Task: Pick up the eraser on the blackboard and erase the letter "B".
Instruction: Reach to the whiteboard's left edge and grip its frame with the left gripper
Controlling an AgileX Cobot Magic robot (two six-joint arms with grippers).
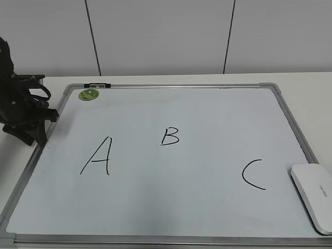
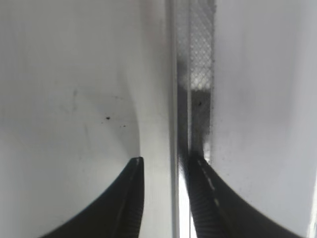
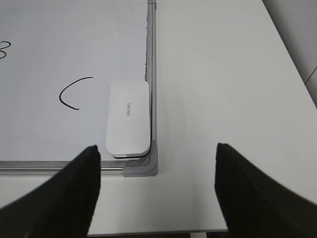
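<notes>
The blackboard point(image 1: 207, 171) is a white board with a silver frame, lying flat on the table. The small black letter "B" point(image 1: 170, 136) is near its middle, between a larger "A" point(image 1: 97, 157) and a "C" point(image 1: 253, 175). The white eraser point(image 1: 314, 194) lies in the near right corner of the blackboard, beside the "C". In the right wrist view the eraser point(image 3: 128, 119) is ahead and slightly left of my right gripper point(image 3: 157, 148), which is wide open, empty and above the table's front edge. My left gripper point(image 2: 165, 166) is slightly open and empty over the blackboard's left frame point(image 1: 39, 136).
A round green magnet point(image 1: 88, 94) sits at the blackboard's far left corner, near a small black-and-white clip point(image 1: 97, 84) on the top frame. White table point(image 3: 223, 74) extends to the right of the blackboard. A grey panelled wall stands behind.
</notes>
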